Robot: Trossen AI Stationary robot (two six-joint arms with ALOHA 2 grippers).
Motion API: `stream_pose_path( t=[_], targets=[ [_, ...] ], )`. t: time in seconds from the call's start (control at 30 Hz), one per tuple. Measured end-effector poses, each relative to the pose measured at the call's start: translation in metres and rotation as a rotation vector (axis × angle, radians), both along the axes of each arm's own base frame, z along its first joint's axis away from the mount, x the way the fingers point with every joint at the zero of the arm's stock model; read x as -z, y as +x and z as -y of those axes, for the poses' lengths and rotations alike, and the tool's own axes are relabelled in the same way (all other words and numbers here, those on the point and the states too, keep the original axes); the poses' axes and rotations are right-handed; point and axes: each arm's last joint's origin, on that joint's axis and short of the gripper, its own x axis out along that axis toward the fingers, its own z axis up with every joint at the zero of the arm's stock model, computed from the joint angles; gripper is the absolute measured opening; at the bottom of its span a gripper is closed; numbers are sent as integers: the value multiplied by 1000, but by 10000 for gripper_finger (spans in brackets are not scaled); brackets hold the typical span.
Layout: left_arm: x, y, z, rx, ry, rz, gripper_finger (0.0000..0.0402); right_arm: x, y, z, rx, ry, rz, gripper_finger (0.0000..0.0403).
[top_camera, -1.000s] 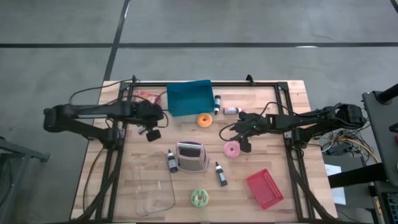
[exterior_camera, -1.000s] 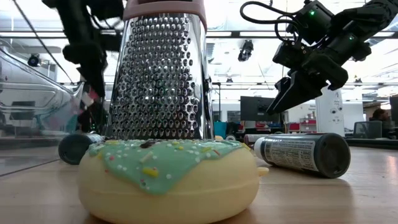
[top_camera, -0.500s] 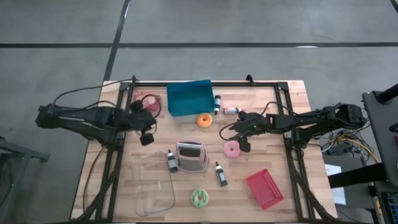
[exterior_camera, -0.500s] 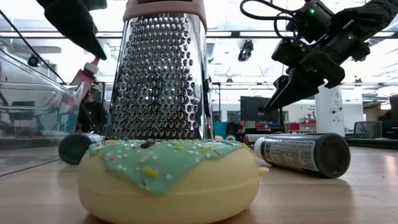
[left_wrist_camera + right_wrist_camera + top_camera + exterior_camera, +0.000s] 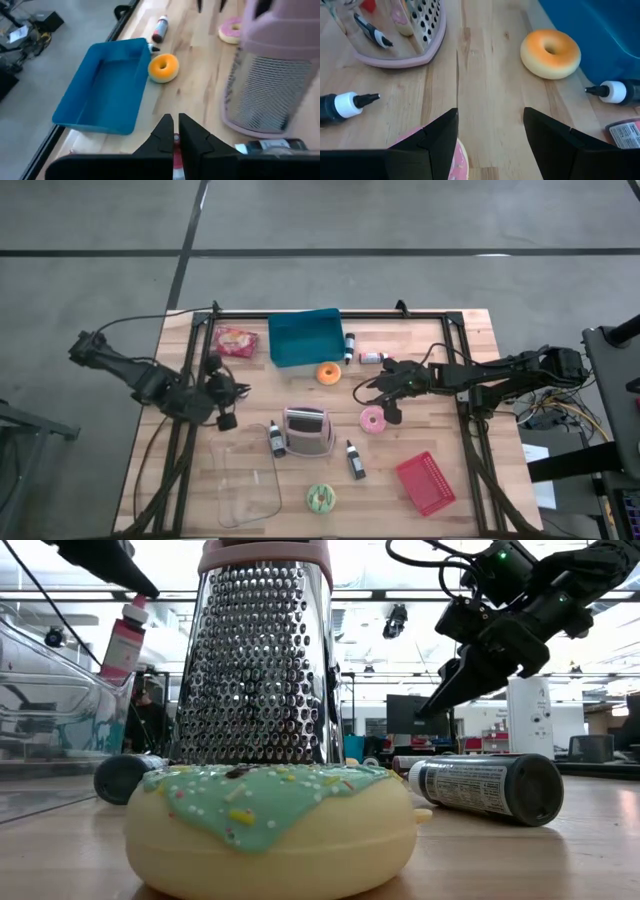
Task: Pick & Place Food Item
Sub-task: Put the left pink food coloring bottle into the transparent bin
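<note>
My left pincer (image 5: 175, 121) has risen higher above the tabletop and is clenched, leaving the red snack packet (image 5: 236, 340) lying beside the blue bin (image 5: 305, 338) at the far edge. My right pincer (image 5: 490, 119) still hangs spread above the pink donut (image 5: 374, 418), probably the next pick.

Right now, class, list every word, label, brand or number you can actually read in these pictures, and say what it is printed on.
No text can be read.
Dark bottle lying on the table: label with rows of fine print, too small to read.
Pink bottle behind the clear container: label blurred.
Label at the edge of the right wrist view: print too small to read.
Grater and donuts: no writing.
</note>
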Motion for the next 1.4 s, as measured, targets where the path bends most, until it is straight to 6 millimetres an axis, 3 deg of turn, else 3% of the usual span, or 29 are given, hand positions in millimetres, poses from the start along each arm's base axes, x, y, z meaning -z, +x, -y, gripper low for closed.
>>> stream_pose_path(
  t=[0.17,0.37,0.53,0.9,1.23,1.4],
  targets=[
    [0,-8,9,51,-31,9,6,-1,1,0,2,2,15,219],
    [-4,-13,29,249,-87,90,6,-1,1,0,2,1,16,219],
    [0,-12,44,443,-126,153,6,-2,1,0,2,1,21,219],
    [12,-7,58,700,-237,219,6,-2,2,0,14,16,27,219],
    [56,-8,57,724,-283,381,6,-3,2,-1,1,43,39,219],
    [77,-11,56,734,-320,383,6,-3,3,-1,1,42,46,219]
  ],
)
